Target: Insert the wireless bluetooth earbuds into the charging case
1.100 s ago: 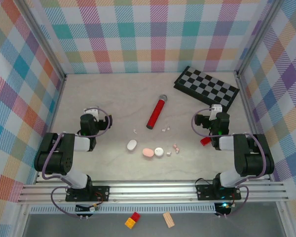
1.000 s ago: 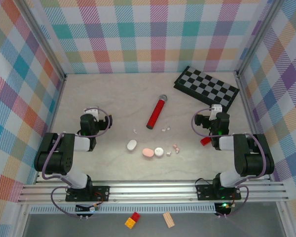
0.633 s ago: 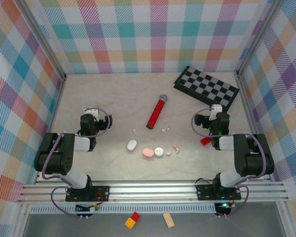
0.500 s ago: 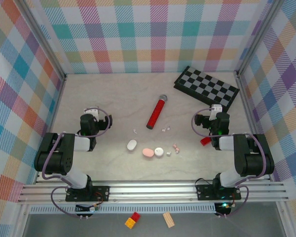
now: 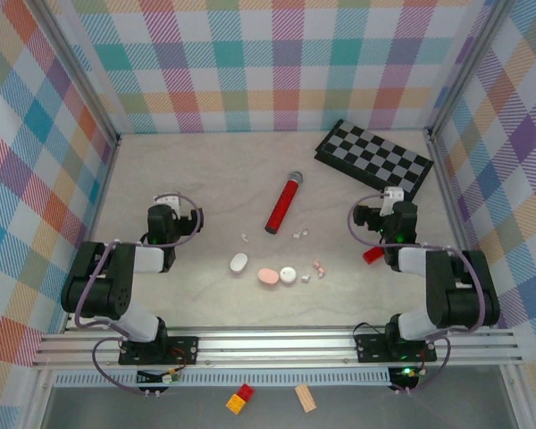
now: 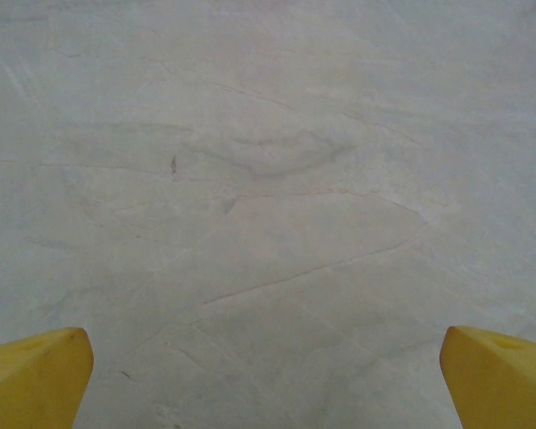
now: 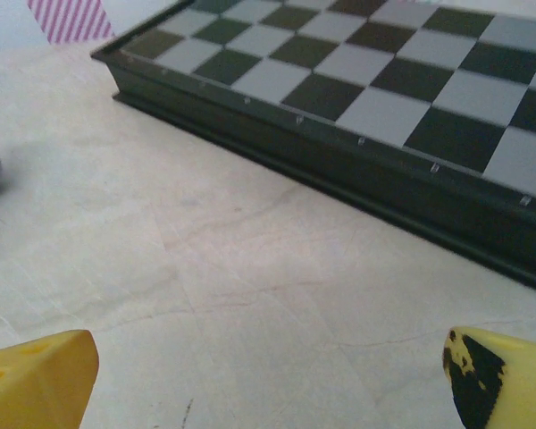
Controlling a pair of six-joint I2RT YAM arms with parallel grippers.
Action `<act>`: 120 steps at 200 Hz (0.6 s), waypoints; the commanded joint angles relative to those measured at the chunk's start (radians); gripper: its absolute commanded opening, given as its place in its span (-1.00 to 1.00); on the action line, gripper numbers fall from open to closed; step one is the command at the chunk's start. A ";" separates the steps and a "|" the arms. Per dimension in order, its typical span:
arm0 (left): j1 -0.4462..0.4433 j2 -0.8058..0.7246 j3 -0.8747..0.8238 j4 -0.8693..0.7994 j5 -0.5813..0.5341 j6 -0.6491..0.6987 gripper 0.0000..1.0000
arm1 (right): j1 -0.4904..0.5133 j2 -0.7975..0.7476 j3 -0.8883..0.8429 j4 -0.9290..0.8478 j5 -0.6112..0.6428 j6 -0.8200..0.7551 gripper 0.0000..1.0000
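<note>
Several tiny earbuds lie scattered mid-table: a white one (image 5: 245, 238), a pair (image 5: 297, 234), a pinkish one (image 5: 319, 267) and one more (image 5: 305, 278). Close by sit pebble-like charging cases: a white one (image 5: 239, 262), a pink one (image 5: 268, 276) and a round white one (image 5: 288, 274). My left gripper (image 6: 268, 380) hangs open over bare table, well left of them, its yellow fingertips (image 6: 36, 375) wide apart. My right gripper (image 7: 268, 380) is open too, empty, facing the chessboard (image 7: 357, 98) to the right of the buds.
A red microphone (image 5: 283, 203) lies diagonally behind the earbuds. The black-and-white chessboard (image 5: 373, 161) sits at the back right. A small red piece (image 5: 372, 255) rests beside the right arm. Checked walls (image 5: 36, 179) close in three sides.
Both folded arms have shifted very slightly. Nothing on the table has moved, and both grippers stay open.
</note>
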 commanded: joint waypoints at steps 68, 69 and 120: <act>-0.309 -0.187 0.264 -0.453 -0.225 0.007 0.99 | 0.062 -0.403 0.087 -0.430 -0.199 0.140 0.98; -0.309 -0.187 0.265 -0.457 -0.222 0.000 0.99 | 0.064 -0.409 0.088 -0.435 -0.200 0.141 0.98; -0.319 -0.263 0.261 -0.535 -0.072 -0.210 0.99 | 0.235 -0.585 0.136 -0.729 -0.274 0.206 0.98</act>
